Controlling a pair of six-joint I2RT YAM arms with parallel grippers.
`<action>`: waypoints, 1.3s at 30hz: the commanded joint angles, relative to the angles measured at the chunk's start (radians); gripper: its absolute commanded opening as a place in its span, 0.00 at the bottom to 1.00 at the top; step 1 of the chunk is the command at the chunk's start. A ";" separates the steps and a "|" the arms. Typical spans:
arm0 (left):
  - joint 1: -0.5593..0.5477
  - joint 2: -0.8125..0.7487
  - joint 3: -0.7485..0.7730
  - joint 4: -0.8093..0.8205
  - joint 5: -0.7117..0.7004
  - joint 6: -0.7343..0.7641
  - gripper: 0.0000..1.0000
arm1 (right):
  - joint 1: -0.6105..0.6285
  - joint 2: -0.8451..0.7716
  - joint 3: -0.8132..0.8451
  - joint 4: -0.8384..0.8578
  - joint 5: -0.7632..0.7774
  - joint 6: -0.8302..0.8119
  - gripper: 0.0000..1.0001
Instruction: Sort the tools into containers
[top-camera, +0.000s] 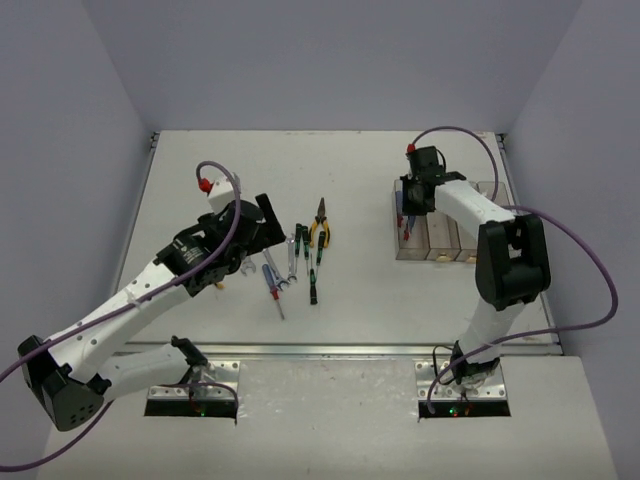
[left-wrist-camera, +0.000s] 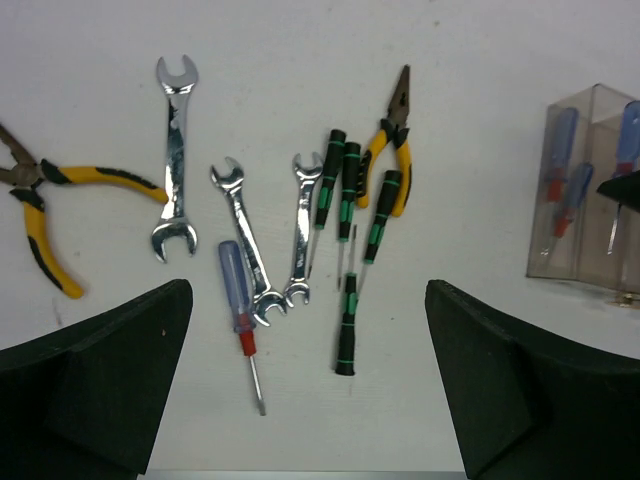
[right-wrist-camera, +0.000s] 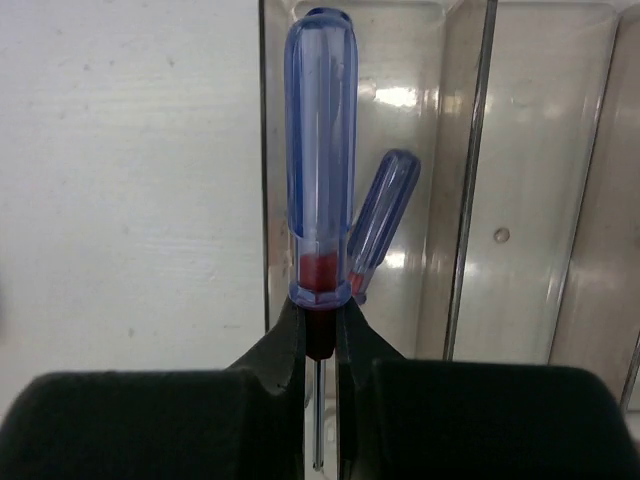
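Note:
The loose tools lie in a cluster on the table: a blue-handled screwdriver (left-wrist-camera: 238, 300), three silver wrenches (left-wrist-camera: 174, 160), several green/black screwdrivers (left-wrist-camera: 345, 325) and yellow-handled pliers (left-wrist-camera: 392, 150), with a second pair of pliers (left-wrist-camera: 45, 215) off to the left. My left gripper (left-wrist-camera: 310, 400) hangs open above and just short of them, holding nothing. My right gripper (right-wrist-camera: 320, 335) is shut on the red neck of a blue screwdriver (right-wrist-camera: 320, 160) over the leftmost bin of the containers (top-camera: 445, 240). Another blue screwdriver (right-wrist-camera: 380, 220) leans inside that bin.
The bins stand in a row at the right side of the table, under the right arm (top-camera: 510, 255). The metal strip of the table's front edge (top-camera: 350, 350) runs just below the tool cluster. Grey walls close in the back and sides.

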 joint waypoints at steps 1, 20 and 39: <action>0.008 -0.030 -0.045 -0.052 -0.020 -0.011 1.00 | -0.016 0.067 0.130 -0.084 0.097 -0.067 0.06; 0.007 0.204 -0.258 0.127 0.103 -0.226 0.96 | 0.034 -0.324 -0.035 -0.177 -0.075 0.028 0.67; 0.017 0.512 -0.304 0.271 0.078 -0.287 0.46 | 0.068 -0.456 -0.195 -0.132 -0.209 0.042 0.60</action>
